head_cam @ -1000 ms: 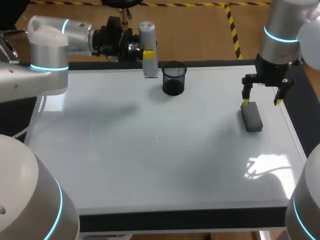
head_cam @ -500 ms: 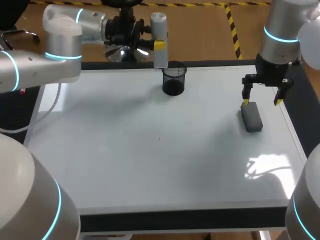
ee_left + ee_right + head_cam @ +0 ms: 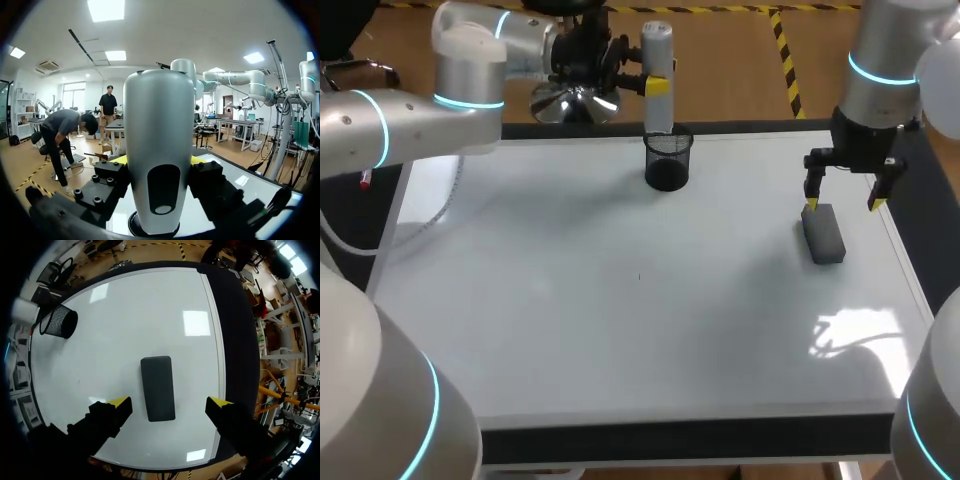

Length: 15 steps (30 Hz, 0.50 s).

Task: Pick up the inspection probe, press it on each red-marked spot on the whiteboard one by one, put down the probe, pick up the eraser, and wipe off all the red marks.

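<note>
Probe: the inspection probe [image 3: 658,52] is a silver cylinder with a rounded top. It is held upright in the air at the far edge of the whiteboard, directly over the mesh cup.
Probe's lower end: in the head view it meets the cup's rim. It may sit just above the opening or dip slightly into it; the angle does not settle which.
Left gripper: the left gripper [image 3: 657,88] pinches the probe around its middle. In the left wrist view the black finger blocks press on the body from both sides, with yellow showing behind them.
Mesh cup: the black mesh cup [image 3: 668,158] stands upright on the board near its far edge. It is roughly midway across and well apart from the eraser.
Eraser: the dark grey eraser [image 3: 824,234] is a flat rectangular block. It lies on the board near the right edge, with its long side running roughly front to back.
Right gripper: the right gripper [image 3: 842,204] hangs over the eraser's far end with its fingers spread wide. In the right wrist view one yellow tip stands on each side of the block, and neither touches it.
Whiteboard: the whiteboard [image 3: 570,330] covers the tabletop. It shows a tiny dark speck [image 3: 640,277] near its middle and a patch of light glare toward the near right corner.
Arms: the left arm [image 3: 410,110] comes in across the far left corner, and the right arm [image 3: 885,70] comes down at the far right.
</note>
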### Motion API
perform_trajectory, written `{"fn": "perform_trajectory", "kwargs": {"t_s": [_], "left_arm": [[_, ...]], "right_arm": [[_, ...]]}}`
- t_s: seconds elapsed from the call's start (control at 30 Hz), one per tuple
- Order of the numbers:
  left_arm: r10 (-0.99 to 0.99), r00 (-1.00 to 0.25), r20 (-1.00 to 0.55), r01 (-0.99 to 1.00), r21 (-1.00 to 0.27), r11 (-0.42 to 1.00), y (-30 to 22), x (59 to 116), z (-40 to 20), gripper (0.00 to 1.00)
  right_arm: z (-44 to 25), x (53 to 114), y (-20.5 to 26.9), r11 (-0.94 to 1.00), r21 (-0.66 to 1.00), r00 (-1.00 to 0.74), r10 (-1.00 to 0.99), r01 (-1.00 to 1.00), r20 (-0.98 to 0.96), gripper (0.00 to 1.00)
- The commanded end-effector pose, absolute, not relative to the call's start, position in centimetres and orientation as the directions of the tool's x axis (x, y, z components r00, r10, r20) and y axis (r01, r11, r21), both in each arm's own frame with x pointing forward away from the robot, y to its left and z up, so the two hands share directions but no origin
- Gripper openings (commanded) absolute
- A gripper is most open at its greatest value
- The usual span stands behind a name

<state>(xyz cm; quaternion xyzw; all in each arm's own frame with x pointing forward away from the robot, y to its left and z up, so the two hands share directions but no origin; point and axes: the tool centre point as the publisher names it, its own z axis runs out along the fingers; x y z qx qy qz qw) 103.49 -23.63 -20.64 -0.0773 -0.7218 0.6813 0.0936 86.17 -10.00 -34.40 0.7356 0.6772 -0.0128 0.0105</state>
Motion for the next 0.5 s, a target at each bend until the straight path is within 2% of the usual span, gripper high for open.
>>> {"fn": "perform_trajectory", "kwargs": {"t_s": [0.03, 0.5], "left_arm": [[0.286, -0.958, 0.034, -0.019, -0.998, 0.054, -24.4, 104.2, -20.9, 0.0], [0.27, -0.962, 0.041, -0.023, -0.997, 0.07, -25.3, 104.1, -22.0, 0.0]], "right_arm": [[-34.3, 86.1, -10.1, -0.081, -0.002, 0.081, 0.996, 0.997, -0.033, 1.0], [-34.3, 86.1, -10.1, -0.081, -0.002, 0.081, 0.996, 0.997, -0.033, 1.0]]}}
